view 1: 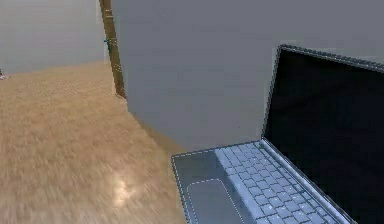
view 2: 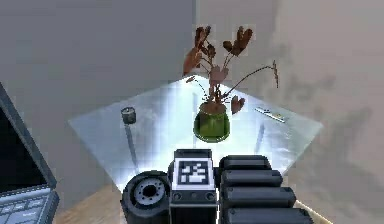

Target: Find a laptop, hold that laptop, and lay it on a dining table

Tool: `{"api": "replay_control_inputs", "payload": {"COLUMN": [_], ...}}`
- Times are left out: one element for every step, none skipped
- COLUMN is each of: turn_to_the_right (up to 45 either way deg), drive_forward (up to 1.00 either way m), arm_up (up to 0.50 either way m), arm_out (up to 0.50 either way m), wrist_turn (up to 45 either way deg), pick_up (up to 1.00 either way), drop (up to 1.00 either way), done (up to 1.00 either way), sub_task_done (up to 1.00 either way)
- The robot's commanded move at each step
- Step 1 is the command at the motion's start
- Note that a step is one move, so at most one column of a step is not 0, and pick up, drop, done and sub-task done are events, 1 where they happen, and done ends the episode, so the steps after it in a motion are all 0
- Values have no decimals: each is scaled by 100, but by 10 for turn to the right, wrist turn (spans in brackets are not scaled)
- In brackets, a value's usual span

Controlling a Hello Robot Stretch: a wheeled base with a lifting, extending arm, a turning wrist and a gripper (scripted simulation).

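glass table [view 2: 105,132] behind the low arm [view 2: 255,190]; hand [view 2: 148,198] near laptop [view 2: 18,160].

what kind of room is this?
Likely a living area in a house: wood floor, a glass table with a potted plant, and an open laptop close by.

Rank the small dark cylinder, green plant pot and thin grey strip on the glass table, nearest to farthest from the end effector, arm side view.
From the end effector at the view's bottom:
1. green plant pot, centre.
2. small dark cylinder, left on the glass table.
3. thin grey strip, right side, clearly farthest.
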Motion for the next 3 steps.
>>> {"api": "replay_control_inputs", "payload": {"turn_to_the_right": [420,0,90], "drive_forward": [0,90,0], "arm_up": [0,0,0], "arm_out": [0,0,0], "wrist_turn": [0,0,0], "pick_up": [0,0,0], "drop": [0,0,0], "done": [0,0,0], "sub_task_done": [0,0,0]}}
